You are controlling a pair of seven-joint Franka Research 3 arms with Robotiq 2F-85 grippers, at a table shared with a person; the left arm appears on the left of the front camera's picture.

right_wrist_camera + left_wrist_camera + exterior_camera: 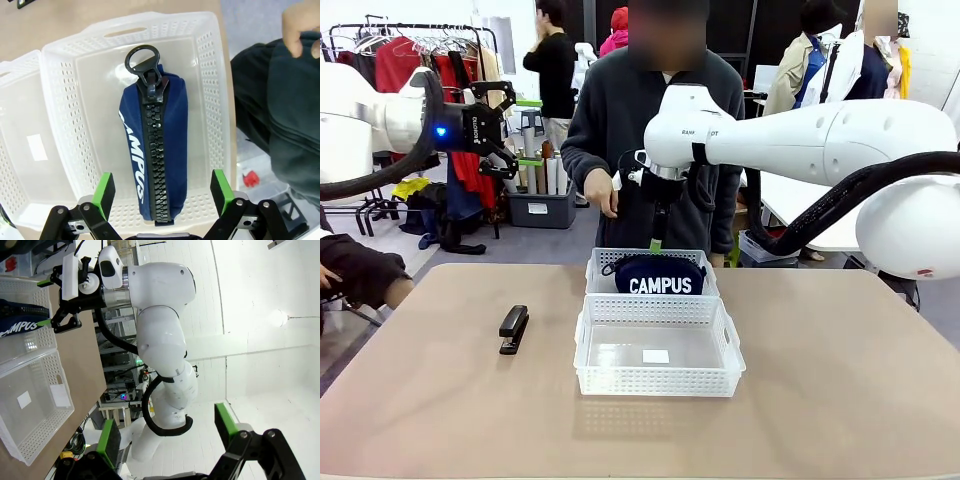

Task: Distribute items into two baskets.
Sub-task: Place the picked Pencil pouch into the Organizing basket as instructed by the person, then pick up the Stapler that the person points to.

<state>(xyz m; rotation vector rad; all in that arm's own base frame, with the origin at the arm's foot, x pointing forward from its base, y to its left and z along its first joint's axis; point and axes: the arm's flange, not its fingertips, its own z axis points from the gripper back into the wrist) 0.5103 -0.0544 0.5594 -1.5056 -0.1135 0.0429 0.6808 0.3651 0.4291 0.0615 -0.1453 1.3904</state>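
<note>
Pouch (176, 135) lies in far basket (594, 270), long axis left-right, pull ring (142, 57) left; right wrist view exposes its zipper (159, 165). Front view adds stapler (513, 329) on table (420, 400), left. My right gripper (162, 182) hangs released above.

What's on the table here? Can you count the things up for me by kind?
White baskets: 2, the near basket and the far basket
Navy pouch: 1, lying in the far basket
Black stapler: 1, on the table
Total: 4
</note>
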